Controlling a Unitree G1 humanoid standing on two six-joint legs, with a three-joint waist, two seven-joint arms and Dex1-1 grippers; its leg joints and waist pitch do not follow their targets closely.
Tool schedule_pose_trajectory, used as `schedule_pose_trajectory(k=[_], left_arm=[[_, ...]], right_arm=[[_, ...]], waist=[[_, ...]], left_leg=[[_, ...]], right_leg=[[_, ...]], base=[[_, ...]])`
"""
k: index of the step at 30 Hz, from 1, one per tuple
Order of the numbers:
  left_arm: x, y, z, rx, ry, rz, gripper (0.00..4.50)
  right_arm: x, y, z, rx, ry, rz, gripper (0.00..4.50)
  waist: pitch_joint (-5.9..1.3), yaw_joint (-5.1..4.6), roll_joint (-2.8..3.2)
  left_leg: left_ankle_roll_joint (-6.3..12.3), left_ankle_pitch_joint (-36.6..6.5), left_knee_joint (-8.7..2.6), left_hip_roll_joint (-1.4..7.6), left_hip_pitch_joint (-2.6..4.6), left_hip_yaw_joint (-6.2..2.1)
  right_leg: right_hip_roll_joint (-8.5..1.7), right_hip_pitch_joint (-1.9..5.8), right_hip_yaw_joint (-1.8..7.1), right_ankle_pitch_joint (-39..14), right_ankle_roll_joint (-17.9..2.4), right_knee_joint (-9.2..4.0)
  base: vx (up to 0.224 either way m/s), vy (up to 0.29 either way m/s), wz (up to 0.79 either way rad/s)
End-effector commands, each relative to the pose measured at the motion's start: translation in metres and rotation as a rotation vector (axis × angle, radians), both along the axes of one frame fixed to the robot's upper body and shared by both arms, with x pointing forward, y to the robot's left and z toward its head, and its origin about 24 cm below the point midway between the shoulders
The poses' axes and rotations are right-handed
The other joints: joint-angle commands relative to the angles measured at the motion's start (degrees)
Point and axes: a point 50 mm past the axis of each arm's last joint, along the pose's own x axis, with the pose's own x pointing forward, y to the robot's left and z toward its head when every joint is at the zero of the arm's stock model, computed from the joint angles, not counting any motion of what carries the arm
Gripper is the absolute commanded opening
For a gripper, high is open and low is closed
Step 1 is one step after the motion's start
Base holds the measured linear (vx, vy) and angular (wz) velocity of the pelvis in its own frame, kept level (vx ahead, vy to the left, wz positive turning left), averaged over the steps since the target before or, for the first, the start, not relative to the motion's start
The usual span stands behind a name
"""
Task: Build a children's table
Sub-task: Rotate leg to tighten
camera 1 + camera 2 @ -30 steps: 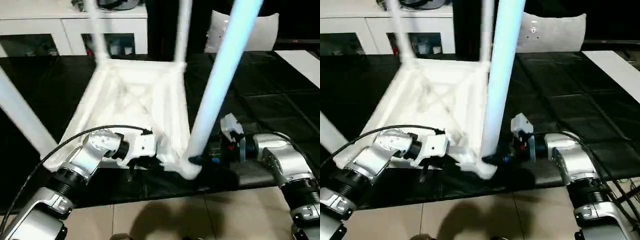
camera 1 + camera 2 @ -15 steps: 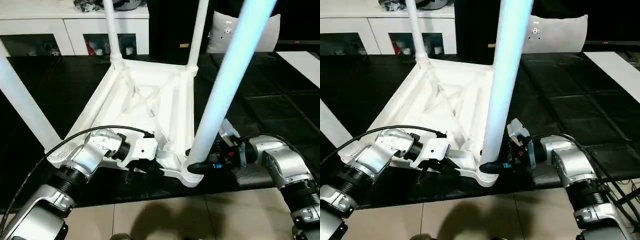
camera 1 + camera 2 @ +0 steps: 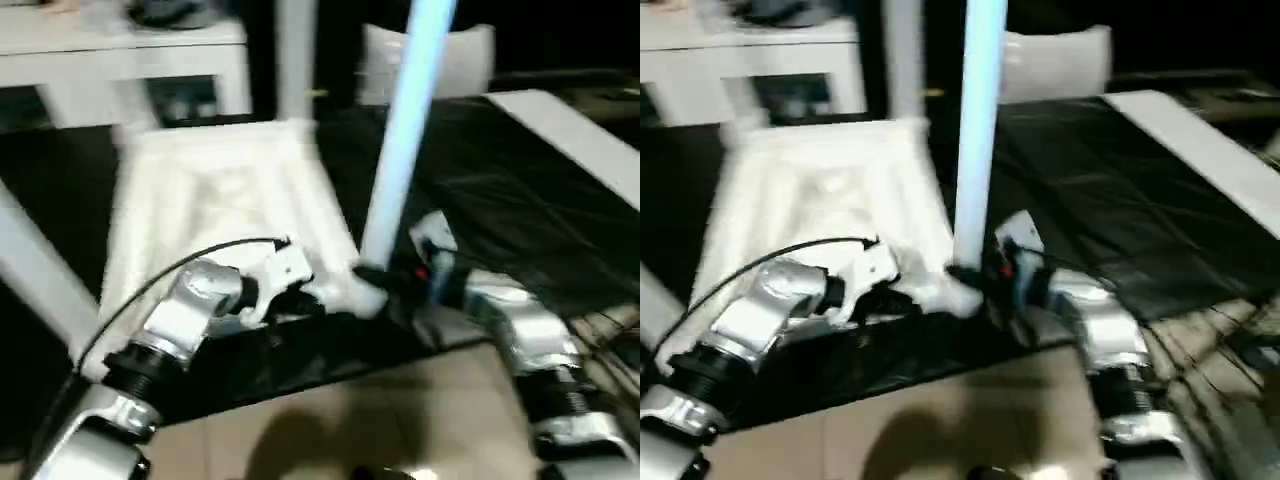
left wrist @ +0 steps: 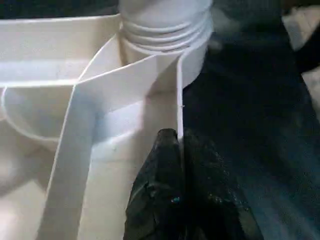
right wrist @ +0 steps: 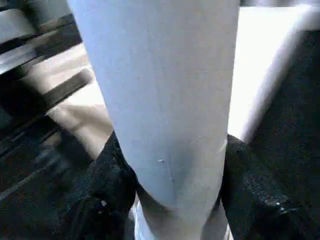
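Firmly round leg (image 5: 165,115): right pincer (image 5: 170,200).

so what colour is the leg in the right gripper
White, tinted pale blue; the leg shows best in the right wrist view.

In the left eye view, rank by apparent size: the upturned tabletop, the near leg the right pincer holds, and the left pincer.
1. Tabletop, largest.
2. Near leg; closeness to the camera inflates it.
3. Left pincer, smallest, shut on the tabletop's rim.
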Motion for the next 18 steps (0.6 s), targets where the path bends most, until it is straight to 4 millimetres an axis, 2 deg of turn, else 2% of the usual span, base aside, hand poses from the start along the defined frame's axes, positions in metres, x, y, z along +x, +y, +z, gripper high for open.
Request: schedule_pose_trajectory(k=[1,2,3,4,5,6,7,8,9,10,11,12,13,14,15,16,18], left_arm=[[-0.003,-0.031,0.016,-0.085,-0.052,-0.074,0.00],[0.004,-0.039,0.019,-0.087,-0.086,0.022,0.00],[0.004,-0.039,0.019,-0.087,-0.086,0.022,0.00],[0.007,-0.043,0.020,-0.093,-0.099,0.066,0.00],[0.012,-0.049,0.023,-0.095,-0.122,0.123,0.00],[0.014,-0.052,0.024,-0.093,-0.133,0.143,0.00],[0.015,-0.054,0.024,-0.089,-0.140,0.154,0.00],[0.016,-0.056,0.026,-0.080,-0.158,0.172,0.00],[0.017,-0.056,0.027,-0.076,-0.166,0.178,0.00],[0.017,-0.056,0.027,-0.076,-0.167,0.179,0.00],[0.018,-0.053,0.027,-0.063,-0.174,0.180,0.00],[0.019,-0.048,0.026,-0.047,-0.183,0.178,0.00],[0.020,-0.046,0.026,-0.036,-0.190,0.178,0.00],[0.021,-0.042,0.025,-0.026,-0.196,0.176,0.00],[0.023,-0.036,0.024,-0.009,-0.204,0.171,0.00],[0.023,-0.036,0.024,-0.009,-0.204,0.171,0.00],[0.024,-0.032,0.023,0.004,-0.206,0.167,0.00]], right_arm=[[0.004,0.018,-0.002,-0.005,0.021,-0.023,2.04],[0.008,0.026,-0.008,-0.036,0.050,-0.109,2.04],[0.008,0.026,-0.008,-0.036,0.050,-0.109,2.04],[0.009,0.028,-0.010,-0.050,0.054,-0.149,2.04],[0.013,0.031,-0.012,-0.073,0.034,-0.214,2.04],[0.014,0.032,-0.011,-0.071,0.026,-0.240,2.04],[0.015,0.032,-0.011,-0.067,0.022,-0.256,2.56],[0.017,0.031,-0.009,-0.048,0.010,-0.274,2.56],[0.018,0.028,-0.006,-0.029,0.001,-0.277,2.69],[0.019,0.027,-0.006,-0.025,-0.002,-0.277,2.75],[0.018,0.024,-0.004,-0.008,-0.011,-0.260,2.86],[0.017,0.021,-0.001,0.007,-0.029,-0.234,2.98],[0.016,0.018,0.001,0.013,-0.044,-0.218,3.06],[0.016,0.014,0.003,0.017,-0.058,-0.198,3.12],[0.013,0.006,0.005,0.019,-0.079,-0.152,3.20],[0.013,0.006,0.005,0.019,-0.079,-0.152,3.31],[0.011,-0.001,0.007,0.015,-0.098,-0.111,3.42]], waist=[[-2.97,-0.20,1.05],[-2.92,-0.05,1.16],[-2.40,-0.32,0.02],[-2.37,-0.45,-1.54],[-1.73,-0.59,-1.30],[-1.93,-2.53,-0.41],[-2.43,-2.67,1.21],[-2.84,-0.91,2.64],[-2.81,-1.47,0.59],[-3.17,-0.09,-1.53],[-2.83,0.71,-1.63],[-3.60,1.13,-1.95],[-4.73,2.28,-1.15],[-4.89,2.35,-0.87],[-4.95,2.19,-0.77],[-5.04,2.51,-0.92],[-4.88,2.90,-0.99]], left_leg=[[1.43,-28.37,-5.89,2.29,-0.59,-1.35],[0.68,-34.53,-7.89,4.30,-0.27,-2.18],[-0.56,-36.47,-7.52,3.04,0.89,-1.20],[-0.56,-29.18,-2.15,-2.29,3.99,1.04],[0.17,-25.70,-0.21,-3.41,5.00,1.52],[1.28,-24.68,0.88,-2.93,4.17,1.59],[1.40,-26.07,-0.67,-0.95,2.95,0.43],[2.11,-32.42,-7.17,4.68,-2.17,-3.58],[1.22,-35.20,-7.25,2.92,1.84,-2.35],[-0.43,-25.64,-3.03,-2.71,2.34,-0.03],[0.65,-20.63,-2.22,-3.37,1.79,0.50],[2.56,-11.96,-2.57,-2.84,-1.32,0.21],[3.49,-4.84,-3.11,-1.94,-1.52,0.01],[4.23,-1.46,-3.02,-1.48,-1.41,-0.02],[6.04,3.19,-2.49,-1.33,-1.59,0.13],[7.94,4.66,-2.26,-1.45,-1.74,0.37],[9.67,3.45,-2.22,-1.45,-1.73,0.65]], right_leg=[[-3.02,4.47,1.71,-32.14,2.10,-3.14],[-3.09,5.26,3.79,-24.77,0.28,0.70],[-3.28,3.46,4.90,-25.46,-1.52,-0.42],[-3.68,-0.28,2.24,-43.40,2.21,-6.20],[-4.30,-1.33,0.37,-49.72,3.96,-8.17],[-3.14,0.08,-4.37,-51.91,8.87,-10.53],[-3.31,3.24,-5.11,-45.91,9.18,-9.12],[-3.82,7.80,3.29,-19.49,2.87,5.67],[-3.40,3.54,5.79,-13.97,-1.19,3.23],[-4.64,1.74,5.09,-34.26,-1.01,-2.13],[-5.16,1.52,5.72,-39.58,-1.03,-2.61],[-5.17,3.61,5.99,-40.11,0.29,-1.50],[-4.73,3.58,6.69,-29.36,-1.54,-0.30],[-4.14,3.09,6.85,-21.86,-4.02,0.66],[-3.08,2.71,6.80,-9.91,-8.37,2.08],[-2.99,2.89,6.74,-4.45,-10.98,2.60],[-3.08,2.81,6.69,-4.29,-12.65,2.48]], base=[[0.000,0.000,0.00],[0.000,0.000,0.00],[0.000,0.000,0.00],[0.000,0.000,0.00],[0.000,0.000,0.00],[0.025,0.045,-0.26],[0.025,0.045,-0.26],[0.111,0.095,-0.29],[0.111,0.027,-0.03],[0.111,0.027,-0.03],[0.097,0.001,0.04],[0.054,-0.014,-0.06],[0.054,-0.014,-0.06],[0.000,0.000,0.00],[0.000,0.000,0.00],[0.000,0.000,0.00],[0.000,0.000,0.00]])
